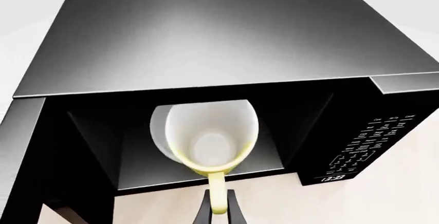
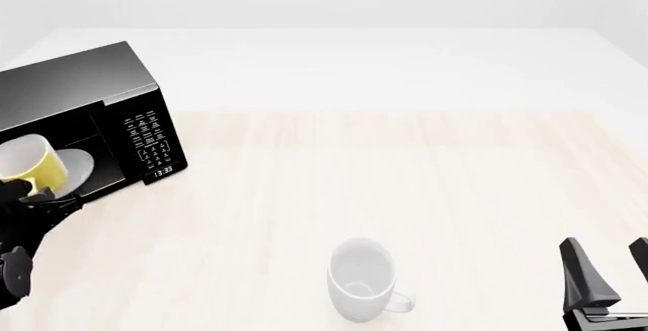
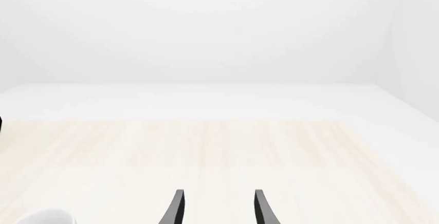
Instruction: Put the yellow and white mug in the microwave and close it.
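Observation:
The yellow and white mug [image 1: 209,142] hangs at the mouth of the open microwave [image 1: 226,39], tilted so its white inside faces the left wrist camera. My left gripper [image 1: 218,211] is shut on its yellow loop handle. Behind the mug the white turntable plate [image 1: 159,131] shows. In the front view the mug [image 2: 30,162] is at the microwave [image 2: 91,88] opening at far left, over the plate [image 2: 79,165], with my left gripper [image 2: 41,196] just below it. My right gripper [image 2: 608,274] is open and empty at the near right; it also shows in the right wrist view [image 3: 216,208].
An all-white mug [image 2: 362,278] stands on the wooden table [image 2: 405,179] near the front middle; its rim shows in the right wrist view [image 3: 44,218]. The microwave's button panel [image 2: 150,137] with its display faces right. The door [image 1: 17,152] is swung open at the opening's side.

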Motion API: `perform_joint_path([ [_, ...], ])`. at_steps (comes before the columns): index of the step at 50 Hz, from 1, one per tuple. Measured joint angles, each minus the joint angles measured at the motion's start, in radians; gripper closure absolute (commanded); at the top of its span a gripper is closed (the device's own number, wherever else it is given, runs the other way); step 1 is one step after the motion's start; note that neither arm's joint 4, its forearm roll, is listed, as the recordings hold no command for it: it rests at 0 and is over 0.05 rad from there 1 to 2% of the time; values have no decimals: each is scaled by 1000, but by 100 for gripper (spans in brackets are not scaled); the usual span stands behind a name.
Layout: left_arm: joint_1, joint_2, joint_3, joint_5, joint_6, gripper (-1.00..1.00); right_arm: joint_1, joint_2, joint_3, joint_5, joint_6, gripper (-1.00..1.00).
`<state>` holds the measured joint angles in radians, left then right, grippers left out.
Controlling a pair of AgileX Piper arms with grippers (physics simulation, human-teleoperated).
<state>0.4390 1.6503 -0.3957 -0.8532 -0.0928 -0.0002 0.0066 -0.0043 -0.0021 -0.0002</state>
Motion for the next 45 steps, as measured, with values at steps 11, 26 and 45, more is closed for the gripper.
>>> perform_joint_path([
  [11,20,2,-33,18,4,100,0,0,0,0,0,-100],
  [26,31,36,-99,46,10,100,0,0,0,0,0,-100],
  [45,43,97,-178,88,6,100,0,0,0,0,0,-100],
])
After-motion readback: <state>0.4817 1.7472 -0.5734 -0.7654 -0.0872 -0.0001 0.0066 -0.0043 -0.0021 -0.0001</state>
